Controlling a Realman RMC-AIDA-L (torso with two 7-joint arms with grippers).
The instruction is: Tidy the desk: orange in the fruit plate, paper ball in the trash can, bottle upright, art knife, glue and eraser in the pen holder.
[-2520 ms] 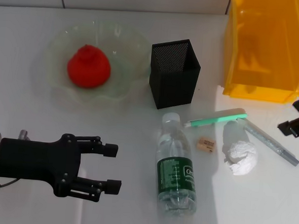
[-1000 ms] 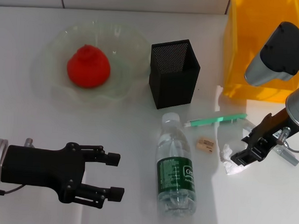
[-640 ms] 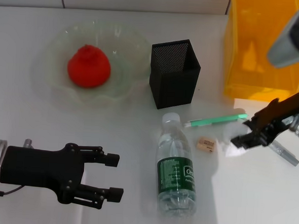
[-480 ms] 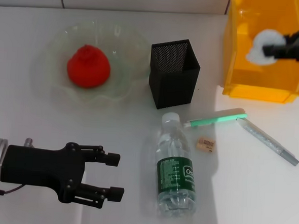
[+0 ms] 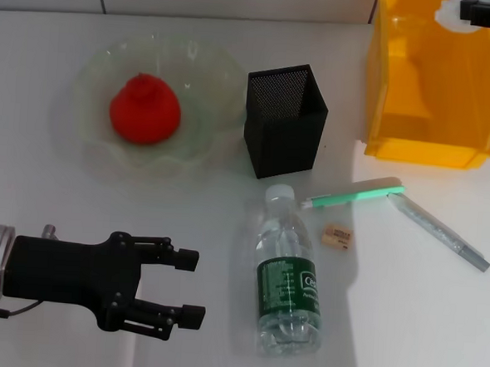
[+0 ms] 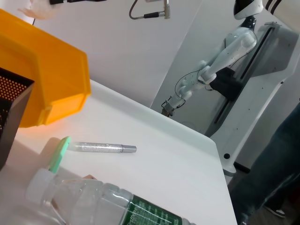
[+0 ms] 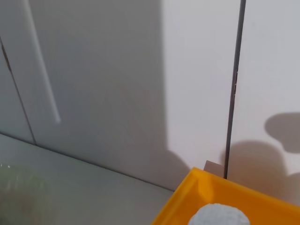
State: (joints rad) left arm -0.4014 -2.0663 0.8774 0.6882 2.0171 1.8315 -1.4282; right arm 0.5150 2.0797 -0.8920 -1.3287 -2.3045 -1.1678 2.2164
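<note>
Two hands belong to this rig, and only the left hand [image 5: 190, 287] shows in full: it hangs low over the near left of the white surface [image 5: 52, 205], fingers pointing right and spread wide apart, gripping nothing. Just right of it the bottle [image 5: 287, 278] lies on its side, white cap toward the far side, green label facing up; the left wrist view shows it [image 6: 108, 202] flat on the surface too. Right of the bottle's neck sits the small beige eraser [image 5: 337, 235], apart from the bottle. Just beyond the eraser lies a green-handled tool [image 5: 354, 194], and from its right end a grey, translucent pen-shaped tool [image 5: 437, 232] slants off toward the near right; which of these is the art knife and which the glue, I cannot tell.

Farther back, near the middle, the black mesh pen holder [image 5: 285, 119] stands upright. To its left the orange [image 5: 145, 108] rests inside the pale-green fruit plate [image 5: 85, 70]. At the far right stands the yellow-orange trash can [image 5: 434, 83]. The right hand [image 5: 488, 13] is barely in view above the can's far right rim; whether it is parted or closed, I cannot tell from the head view. The right wrist view shows the paper ball [image 7: 219, 216] just above the can's yellow edge [image 7: 187, 194], and the left wrist view shows a white wad [image 6: 41, 7] at a dark hand above the can.
</note>
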